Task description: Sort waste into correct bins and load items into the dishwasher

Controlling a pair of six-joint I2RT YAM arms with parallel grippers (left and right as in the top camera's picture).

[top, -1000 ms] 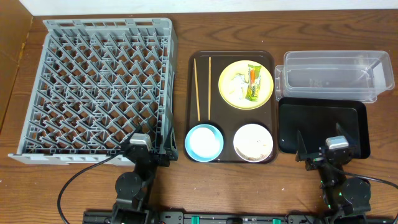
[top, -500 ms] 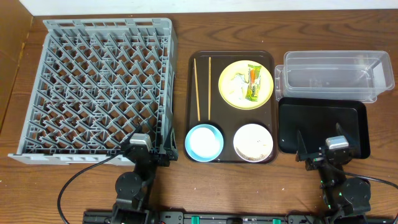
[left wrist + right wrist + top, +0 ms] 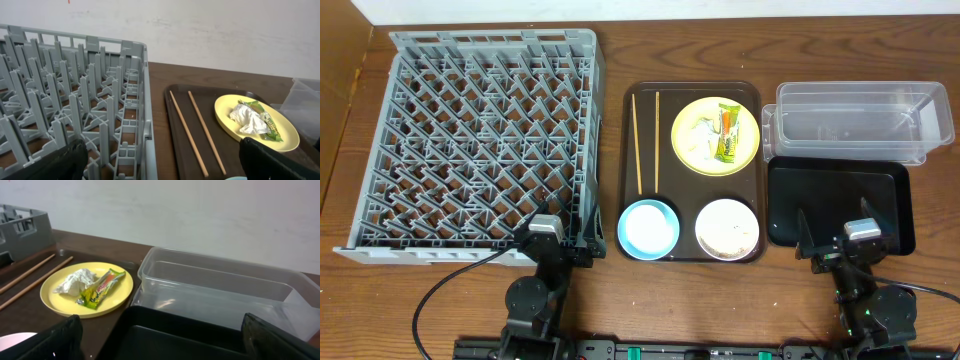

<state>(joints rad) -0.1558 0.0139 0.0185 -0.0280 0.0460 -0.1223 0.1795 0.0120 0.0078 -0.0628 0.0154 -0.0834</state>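
The grey plastic dish rack [image 3: 485, 140] is sitting ahead and to the left of the left gripper [image 3: 558, 250], its square lattice of upright pegs filling that side. The left gripper is hovering at the rack's near right corner. Its dark fingers [image 3: 65, 161] are showing at both bottom corners of the wrist view, so it's spread wide and carrying nothing.

Just to its right, the dark brown tray [image 3: 685, 190] is lying flat. Two thin wooden chopsticks [image 3: 636, 140] are lying side by side along the tray's left side, ahead of that gripper. Right of them, the round yellow plate [image 3: 705, 108] is holding crumpled white tissue [image 3: 247, 117] and the glossy green-yellow-orange wrapper [image 3: 727, 132].

Nearer, a smooth light blue bowl [image 3: 648, 228] and a white bowl [image 3: 727, 228] with pale beige bits inside are sitting between the two grippers.

The right gripper [image 3: 835, 238] is hovering over the near edge of the shiny, shallow black tray [image 3: 835, 190], its fingers [image 3: 55, 342] also wide apart and empty. Ahead of it, the deep clear plastic tub [image 3: 860, 122] is sitting just beyond the black tray's far edge.
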